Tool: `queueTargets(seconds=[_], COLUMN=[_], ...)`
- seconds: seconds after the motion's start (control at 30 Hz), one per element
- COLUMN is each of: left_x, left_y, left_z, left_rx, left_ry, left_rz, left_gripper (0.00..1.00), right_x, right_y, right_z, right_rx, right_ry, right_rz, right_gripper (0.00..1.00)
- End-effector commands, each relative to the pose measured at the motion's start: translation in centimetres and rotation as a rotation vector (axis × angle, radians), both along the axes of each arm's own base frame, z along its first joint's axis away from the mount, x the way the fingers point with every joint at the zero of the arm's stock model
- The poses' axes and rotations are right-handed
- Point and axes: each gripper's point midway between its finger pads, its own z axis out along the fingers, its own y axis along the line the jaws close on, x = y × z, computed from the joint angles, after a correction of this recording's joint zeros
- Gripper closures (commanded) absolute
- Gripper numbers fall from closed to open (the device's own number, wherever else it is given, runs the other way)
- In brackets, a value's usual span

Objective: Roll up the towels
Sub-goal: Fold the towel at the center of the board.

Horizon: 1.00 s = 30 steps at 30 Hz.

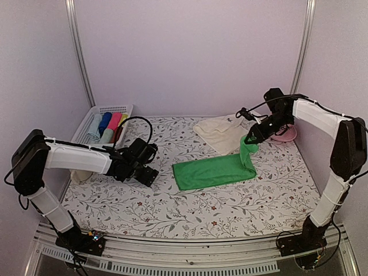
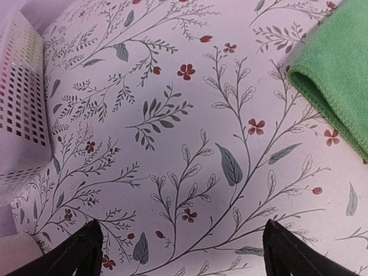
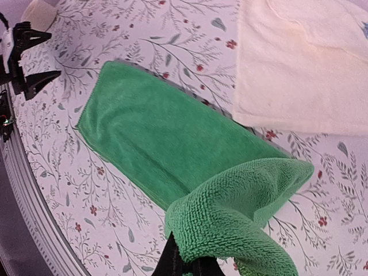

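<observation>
Floral-covered bench [image 1: 172, 218]: the green towel [image 1: 213, 171] is laid flat at centre, its right end pinched and raised by the closed right tool [image 1: 251, 140]; no roll is formed yet. The cream towel [image 1: 221, 131] is seen unrolled on the far side. The left tool [image 1: 148, 174] is held open, empty.

Flower-print bench [image 1: 190, 210], several things on it.
A green towel [image 1: 210, 171] lies flat mid-bench, right end lifted; cream towel [image 1: 218, 132] just behind it; white basket [image 1: 85, 125] back left; pink dish [image 1: 286, 136] back right.
</observation>
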Motion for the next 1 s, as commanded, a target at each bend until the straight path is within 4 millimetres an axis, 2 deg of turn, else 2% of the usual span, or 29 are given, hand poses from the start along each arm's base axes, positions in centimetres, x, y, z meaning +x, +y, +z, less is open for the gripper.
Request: queueTargets(seconds=[0.0,0.3,0.43,0.67,0.97], left_x=[0.1,0.2,0.2,0.2,0.2], left_y=[-0.1,0.2,0.4,0.6,0.6], left_z=[-0.1,-0.2,-0.1,0.0,0.0], left_rx=[-0.015,-0.006,-0.005,-0.008,-0.008], left_ry=[-0.008,-0.008,-0.011,-0.012,-0.012], left_rz=[0.002,0.010,0.012,0.013,0.014], left_gripper=[0.03,0.03,0.03,0.03,0.03], right_x=[-0.7,-2.4,-3.3,-4.4,-5.0], right_y=[5.7,14.4,16.9,19.3,20.7], right_z=[0.5,0.0,-0.7,-3.1,-4.1], right_rx=[0.080,0.110,0.107,0.085,0.084], right_ry=[0.034,0.054,0.070,0.103,0.105], right_rz=[0.133,0.311,0.364,0.414,0.439], right_gripper=[0.97,0.97,0.97,0.97,0.97])
